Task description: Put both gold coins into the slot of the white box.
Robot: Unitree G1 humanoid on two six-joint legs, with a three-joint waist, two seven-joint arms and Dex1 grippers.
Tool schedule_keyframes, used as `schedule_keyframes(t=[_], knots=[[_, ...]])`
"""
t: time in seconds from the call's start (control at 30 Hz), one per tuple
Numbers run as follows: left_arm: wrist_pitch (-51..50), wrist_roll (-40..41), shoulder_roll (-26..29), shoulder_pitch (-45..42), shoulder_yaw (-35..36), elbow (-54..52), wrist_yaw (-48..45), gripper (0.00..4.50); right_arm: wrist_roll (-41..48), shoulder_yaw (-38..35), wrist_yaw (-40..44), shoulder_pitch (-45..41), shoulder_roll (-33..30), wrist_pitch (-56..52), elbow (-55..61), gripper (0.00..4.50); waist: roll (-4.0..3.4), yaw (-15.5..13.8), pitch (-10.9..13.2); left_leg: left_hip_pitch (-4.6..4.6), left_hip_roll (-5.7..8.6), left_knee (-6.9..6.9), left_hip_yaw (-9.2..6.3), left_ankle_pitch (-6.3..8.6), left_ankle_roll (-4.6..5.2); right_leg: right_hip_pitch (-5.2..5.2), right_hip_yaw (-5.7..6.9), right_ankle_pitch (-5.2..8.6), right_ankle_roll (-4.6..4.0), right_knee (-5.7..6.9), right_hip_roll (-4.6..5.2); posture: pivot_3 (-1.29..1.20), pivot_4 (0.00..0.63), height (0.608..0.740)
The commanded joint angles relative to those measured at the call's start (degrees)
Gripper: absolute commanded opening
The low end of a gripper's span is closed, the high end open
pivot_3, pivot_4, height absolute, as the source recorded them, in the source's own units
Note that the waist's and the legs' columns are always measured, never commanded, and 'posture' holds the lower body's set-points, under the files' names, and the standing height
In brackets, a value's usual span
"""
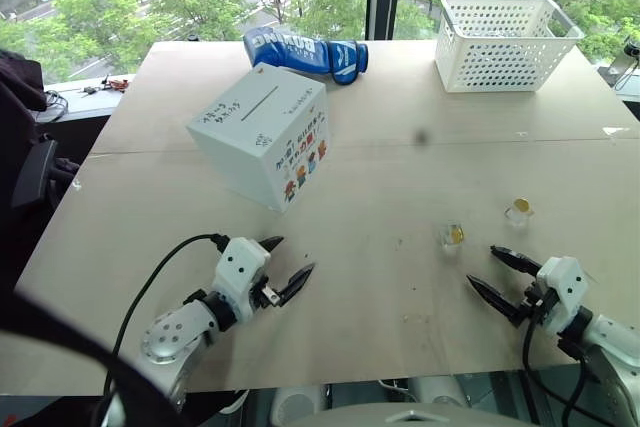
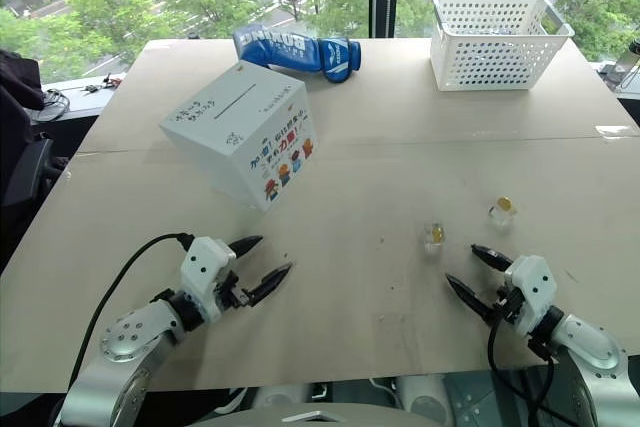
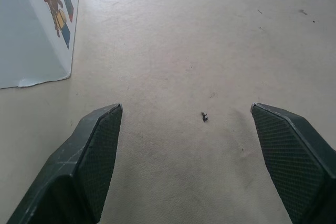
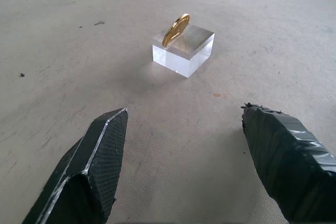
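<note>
We see the two gold coins, one [image 1: 456, 235] just ahead of the right tool [image 1: 503, 276] and the other [image 1: 520, 205] a little farther off, each propped on edge on a small clear block [image 4: 184, 51] on the tabletop [image 1: 400, 147]. The right tool hangs above the surface with its fingers apart and empty, aimed at the nearer coin but not touching it. The left tool [image 1: 288, 266], also spread and empty, sits near the white box [image 1: 262, 135], whose slot [image 1: 262, 101] faces up, well apart from both coins.
</note>
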State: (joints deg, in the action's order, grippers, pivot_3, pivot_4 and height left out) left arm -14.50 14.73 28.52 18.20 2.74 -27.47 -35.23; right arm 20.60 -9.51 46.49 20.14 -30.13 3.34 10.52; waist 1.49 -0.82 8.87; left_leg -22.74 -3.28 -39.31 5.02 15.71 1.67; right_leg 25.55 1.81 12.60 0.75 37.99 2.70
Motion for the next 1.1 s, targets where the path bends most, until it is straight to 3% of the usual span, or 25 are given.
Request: schedule_keyframes(t=[0.03,0.7,1.1], knots=[[0.95,0.06,0.33,-0.10,0.45,-0.49,-0.16,3.99,0.57,-0.99,-0.49,-0.20,0.18,0.75,2.33,3.76,0.00,0.00,0.00,0.00,0.00,0.00,0.00,0.00,0.00,0.00,0.00,0.00,0.00,0.00,0.00,0.00,0.150,0.704],[2.05,0.97,0.06,-1.28,0.53,0.14,-0.66,3.99,1.26,-0.71,-2.69,-1.63,1.02,-1.32,5.17,3.76,0.00,0.00,0.00,0.00,0.00,0.00,0.00,0.00,0.00,0.00,0.00,0.00,0.00,0.00,0.00,0.00,0.150,0.704],[-10.49,20.45,5.92,-12.09,1.61,-14.22,-6.42,3.99,-0.31,-9.48,-11.62,-14.22,1.11,0.60,-3.25,3.76,-0.03,0.03,-0.03,-0.02,0.05,-0.09,-0.01,-0.01,0.00,-0.05,-0.04,-0.04,0.04,0.03,-0.01,0.00,0.150,0.704]])
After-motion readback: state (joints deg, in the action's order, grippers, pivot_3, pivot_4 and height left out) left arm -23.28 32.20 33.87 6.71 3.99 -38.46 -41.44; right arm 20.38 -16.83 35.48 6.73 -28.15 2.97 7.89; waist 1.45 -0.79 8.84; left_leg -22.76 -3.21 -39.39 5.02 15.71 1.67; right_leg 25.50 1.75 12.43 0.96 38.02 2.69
